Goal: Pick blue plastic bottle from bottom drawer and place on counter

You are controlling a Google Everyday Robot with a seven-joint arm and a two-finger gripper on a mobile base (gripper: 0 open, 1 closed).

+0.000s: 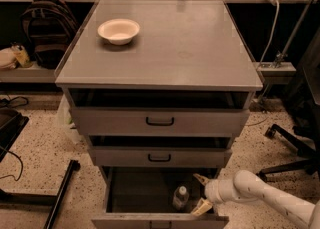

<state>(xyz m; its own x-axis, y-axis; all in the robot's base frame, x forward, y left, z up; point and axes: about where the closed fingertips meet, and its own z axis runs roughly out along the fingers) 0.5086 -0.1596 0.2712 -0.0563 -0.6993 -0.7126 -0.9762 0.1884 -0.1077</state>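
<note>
Blue plastic bottle [181, 197], which reads as clear and colourless here rather than blue, stands upright near the front right of the bottom drawer [125, 220], its white cap up and a pale band round its middle. The drawer is pulled out under two shallower ones. The hand [202, 193] is inside the drawer just to the right of the bottle, its two fingers [201, 206] spread apart, one high and one low, with nothing between them yet. I judge the bottle light and thin-walled: it would give under a hard squeeze, its smooth sides may slip, and a nudge could topple it on the dark drawer floor. The body around the band looks the best place to take hold, firmly but not crushingly; the cap is too narrow a target. No brand or writing can be read on the band. Above, the bench [190, 48] carries a pale bowl [119, 30] near its back left corner.
</note>
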